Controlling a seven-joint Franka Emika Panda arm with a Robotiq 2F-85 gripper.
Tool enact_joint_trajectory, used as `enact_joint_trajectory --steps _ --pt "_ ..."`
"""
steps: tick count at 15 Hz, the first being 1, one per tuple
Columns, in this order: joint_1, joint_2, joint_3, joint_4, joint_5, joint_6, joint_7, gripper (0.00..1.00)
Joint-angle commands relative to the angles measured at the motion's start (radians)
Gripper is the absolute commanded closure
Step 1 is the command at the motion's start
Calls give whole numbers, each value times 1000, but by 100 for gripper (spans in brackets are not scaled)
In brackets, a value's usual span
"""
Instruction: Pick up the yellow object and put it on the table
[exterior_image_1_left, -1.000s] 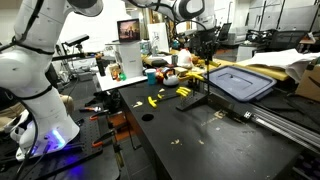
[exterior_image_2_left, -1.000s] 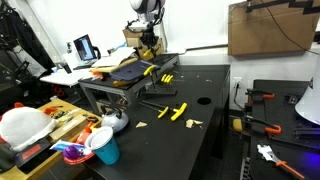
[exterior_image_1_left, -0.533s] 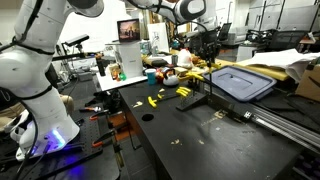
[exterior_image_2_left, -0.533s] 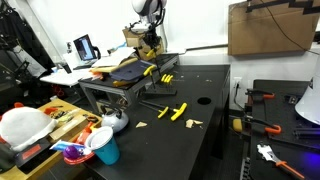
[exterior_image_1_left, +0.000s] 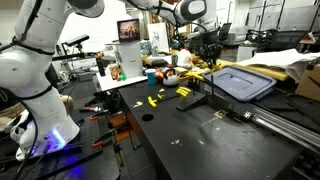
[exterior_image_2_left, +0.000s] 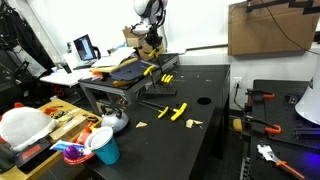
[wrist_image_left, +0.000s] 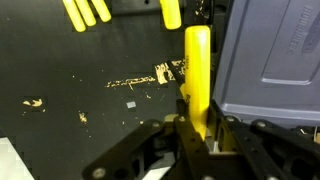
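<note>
In the wrist view my gripper (wrist_image_left: 197, 128) is shut on the yellow object (wrist_image_left: 198, 62). Its yellow bar handle sticks out straight ahead from between the fingers, and its dark shaft is hidden. The handle runs along the edge of a grey plastic bin (wrist_image_left: 275, 60), above the black table (wrist_image_left: 90, 60). In both exterior views the gripper (exterior_image_1_left: 208, 55) (exterior_image_2_left: 149, 45) hangs over the raised rack that holds the bin, at the back of the table (exterior_image_1_left: 200, 140) (exterior_image_2_left: 215, 120). The held object can be made out there.
Two loose hex keys with yellow handles lie on the table (exterior_image_1_left: 153, 100) (exterior_image_2_left: 172, 112) (wrist_image_left: 85, 10). A mustard-yellow tabletop (exterior_image_1_left: 262, 68) lies by the grey bin (exterior_image_1_left: 240, 82). A cluttered white desk (exterior_image_1_left: 135, 75) stands behind. The table has a round hole (exterior_image_2_left: 203, 100).
</note>
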Motion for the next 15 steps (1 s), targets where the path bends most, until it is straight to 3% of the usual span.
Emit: enact_joint_trajectory --steps 1,15 --pt "10 -32 -11 -40 -25 30 43 94" --pt "-11 -49 -15 -95 -45 -1 11 94"
